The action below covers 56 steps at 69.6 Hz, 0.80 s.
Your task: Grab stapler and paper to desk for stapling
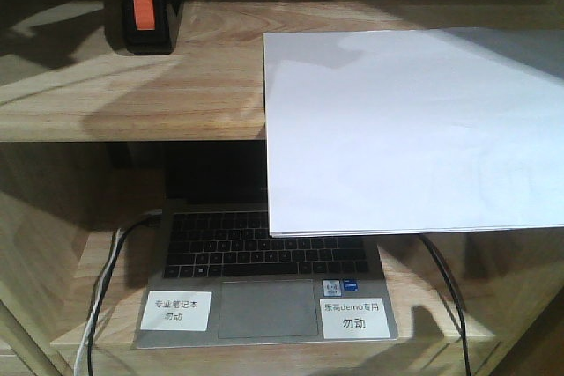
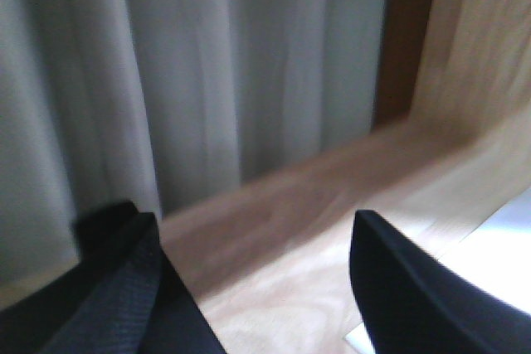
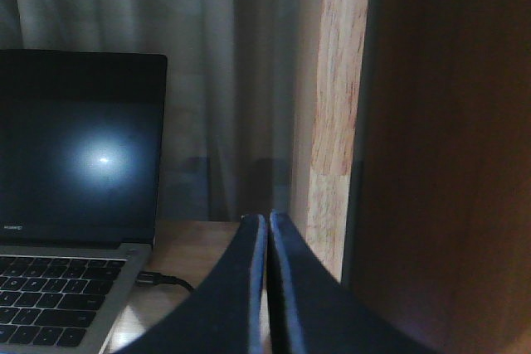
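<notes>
We judge nothing delivered: stapler [image 1: 144,8] and paper [image 1: 414,129] both lie on the shelf [image 1: 132,94] (2 items left); left gripper [image 2: 245,220] gapes, right gripper [image 3: 267,220] pinched shut, apparently empty.

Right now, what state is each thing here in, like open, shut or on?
Laptop, open, screen dark.
Stapler, resting on the upper shelf, ungripped.
Paper, flat, overhanging that shelf's front edge.
Left gripper, open, empty.
Right gripper, shut, empty.
</notes>
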Available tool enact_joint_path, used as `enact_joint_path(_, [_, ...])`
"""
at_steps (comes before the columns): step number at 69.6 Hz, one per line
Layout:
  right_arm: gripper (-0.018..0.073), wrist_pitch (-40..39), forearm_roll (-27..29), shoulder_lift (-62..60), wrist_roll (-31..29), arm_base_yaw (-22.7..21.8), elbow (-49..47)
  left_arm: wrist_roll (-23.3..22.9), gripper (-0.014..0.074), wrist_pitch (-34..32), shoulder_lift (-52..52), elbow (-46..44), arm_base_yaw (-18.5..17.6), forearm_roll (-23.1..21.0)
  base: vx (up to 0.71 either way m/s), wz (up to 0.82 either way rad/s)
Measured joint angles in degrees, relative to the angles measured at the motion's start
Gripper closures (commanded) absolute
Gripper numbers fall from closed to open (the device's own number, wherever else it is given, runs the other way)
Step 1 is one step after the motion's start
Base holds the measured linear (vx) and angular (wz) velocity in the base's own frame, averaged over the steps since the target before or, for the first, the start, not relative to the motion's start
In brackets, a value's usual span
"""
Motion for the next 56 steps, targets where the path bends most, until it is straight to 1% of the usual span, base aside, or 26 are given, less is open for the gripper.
enact_joint_path(6, [0.0569,0.0,0.0,0.0,0.0,0.0,0.0,-7.8,0.0135,2.2,2.1,-2.0,-2.8,9.6,0.00,0.00])
enact_joint_path(7, [0.0569,0.0,0.0,0.0,0.0,0.0,0.0,-8.9,0.0135,2.6,2.4,-2.3,-3.2,12.0,0.00,0.00])
enact_joint_path(13, [0.0569,0.0,0.0,0.0,0.0,0.0,0.0,-16.5,0.0135,5.7,4.5,-5.0,-5.7,21.3,0.00,0.00])
enact_joint_path(14, [0.0569,0.0,0.0,0.0,0.0,0.0,0.0,-17.6,0.0135,6.2,4.8,-5.4,-6.1,23.5,0.00,0.00])
enact_joint_path(16, [0.0569,0.0,0.0,0.0,0.0,0.0,0.0,-20.6,0.0135,7.5,5.5,-6.5,-6.6,26.2,0.00,0.00])
enact_joint_path(21, [0.0569,0.0,0.0,0.0,0.0,0.0,0.0,-26.1,0.0135,9.9,6.8,-8.7,-7.6,32.4,0.00,0.00])
enact_joint_path(24, [0.0569,0.0,0.0,0.0,0.0,0.0,0.0,-29.6,0.0135,11.5,7.5,-10.3,-7.8,34.9,0.00,0.00])
enact_joint_path(30, [0.0569,0.0,0.0,0.0,0.0,0.0,0.0,-34.6,0.0135,14.0,8.6,-12.8,-7.8,38.1,0.00,0.00])
enact_joint_path(40, [0.0569,0.0,0.0,0.0,0.0,0.0,0.0,-39.4,0.0135,17.8,10.2,-15.9,-7.8,40.2,0.00,0.00])
enact_joint_path(45, [0.0569,0.0,0.0,0.0,0.0,0.0,0.0,-41.0,0.0135,19.1,10.9,-17.0,-7.8,40.5,0.00,0.00])
enact_joint_path(56, [0.0569,0.0,0.0,0.0,0.0,0.0,0.0,-42.4,0.0134,20.8,12.2,-17.4,-7.8,40.6,0.00,0.00])
